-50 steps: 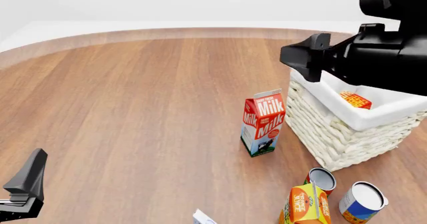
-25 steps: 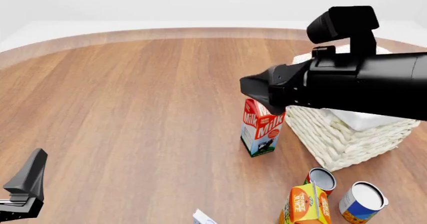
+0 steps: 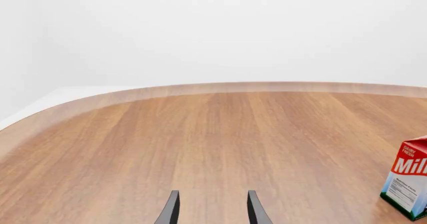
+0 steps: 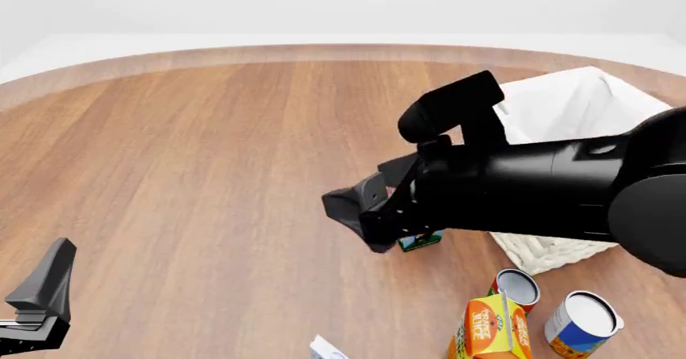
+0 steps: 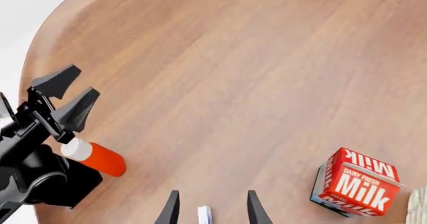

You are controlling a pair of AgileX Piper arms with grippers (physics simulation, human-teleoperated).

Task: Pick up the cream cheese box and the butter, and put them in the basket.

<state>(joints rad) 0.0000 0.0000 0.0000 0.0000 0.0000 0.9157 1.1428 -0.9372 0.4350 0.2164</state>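
We see the right gripper (image 5: 208, 207) over the wooden desk (image 4: 214, 150) with its fingers (image 5: 171, 209) spread and nothing between them; in the right wrist view a white corner of the cream cheese box (image 5: 204, 214) shows between the fingertips, lower down on the desk. In the front view that same corner (image 4: 326, 348) sits at the near edge, left of the orange juice carton (image 4: 490, 329). The right arm (image 4: 515, 190) crosses in front of the milk carton (image 5: 353, 182), whose red faces read "DAIRY FRESH" and "Milk". The white wicker basket (image 4: 568, 106) stands behind the arm at the right; we cannot see the butter. Two cans (image 4: 516, 287) stand near the juice carton. The left gripper (image 3: 212, 209) hangs at the near left with its fingers (image 3: 169, 210) apart, holding nothing. An orange-red bottle with a white cap (image 5: 93, 155) lies beside the left arm (image 5: 40, 169).
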